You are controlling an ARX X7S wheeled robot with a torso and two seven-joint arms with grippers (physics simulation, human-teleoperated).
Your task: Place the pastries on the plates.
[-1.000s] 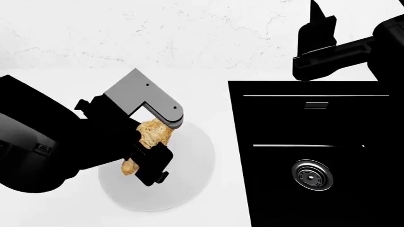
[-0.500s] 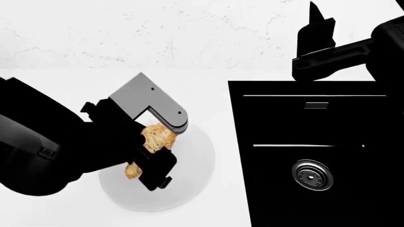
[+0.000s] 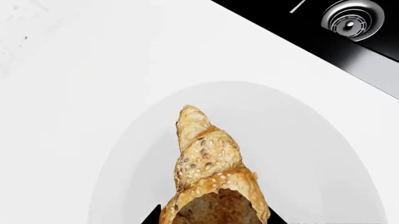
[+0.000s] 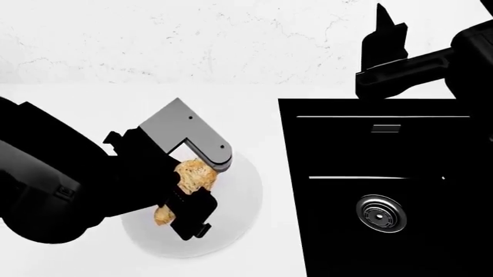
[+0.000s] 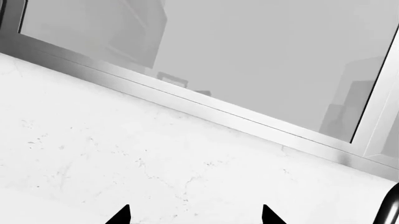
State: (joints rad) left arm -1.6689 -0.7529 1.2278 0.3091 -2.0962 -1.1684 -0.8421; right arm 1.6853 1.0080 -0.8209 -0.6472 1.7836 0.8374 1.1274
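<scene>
My left gripper (image 4: pixel 187 183) is shut on the long tan speckled croissant (image 4: pixel 193 175) and holds it over the plain pale plate (image 4: pixel 240 199). In the left wrist view the croissant (image 3: pixel 209 163) sticks out from between the jaws (image 3: pixel 215 220), its tapered end over the plate (image 3: pixel 305 154). I cannot tell whether it touches the plate. My right gripper (image 4: pixel 384 32) is raised at the back right, open and empty, and faces the wall and a window ledge (image 5: pixel 194 217). The oval puff and the floral-rimmed plate are out of view.
A black sink (image 4: pixel 385 144) with a metal drain (image 4: pixel 380 214) is set into the white counter right of the plate; the drain also shows in the left wrist view (image 3: pixel 349 18). A white marbled wall (image 4: pixel 193 40) runs along the back.
My left gripper has moved slightly right and toward the plate's middle with the croissant in it. The right arm has barely moved.
</scene>
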